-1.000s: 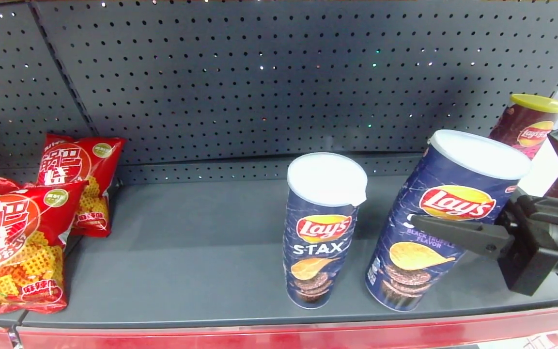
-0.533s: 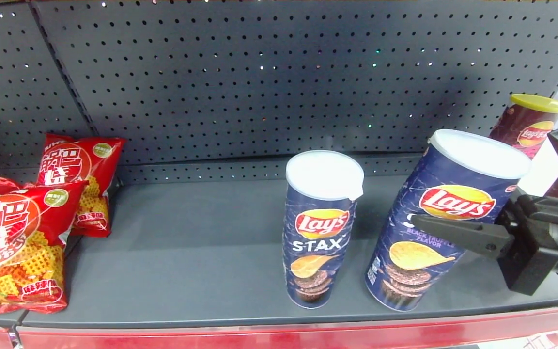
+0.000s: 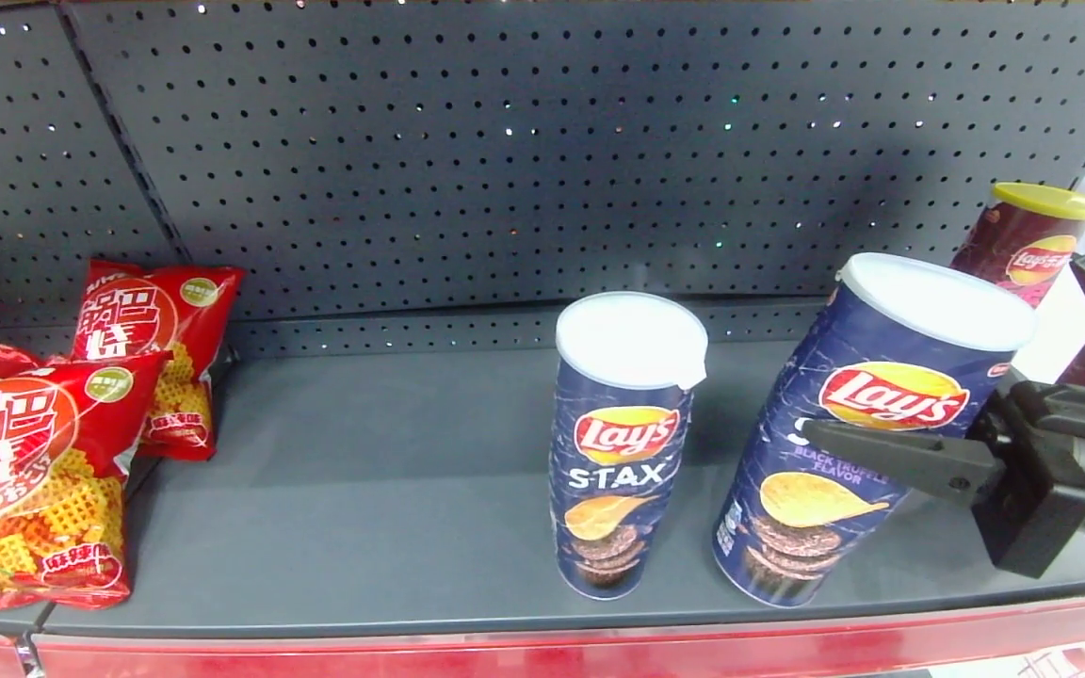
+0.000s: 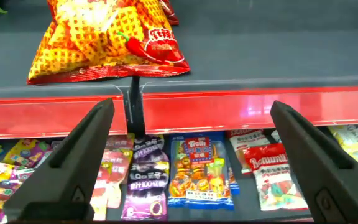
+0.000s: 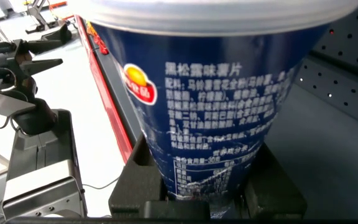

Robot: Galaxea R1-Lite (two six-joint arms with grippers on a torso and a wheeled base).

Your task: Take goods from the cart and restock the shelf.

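right gripper [image 3: 858, 428]: clamped on tilted blue can [image 3: 891, 395] | left gripper [image 4: 192, 104]: spread, empty | risk: letting go while tilted likely topples it off the shelf [image 3: 364, 490] near edge or into the standing can [image 3: 624, 443] at left

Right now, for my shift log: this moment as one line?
right gripper: shut on tilted blue can | upright blue can: beside it on shelf | left gripper: open, empty

We see a dark grey perforated metal back panel [image 3: 467, 160] rising behind a flat dark grey shelf board [image 3: 364, 490], tiny glints of light in some holes. A glossy red front strip [image 3: 505, 654] edges the board, with pale smooth floor [image 5: 89, 106] below.
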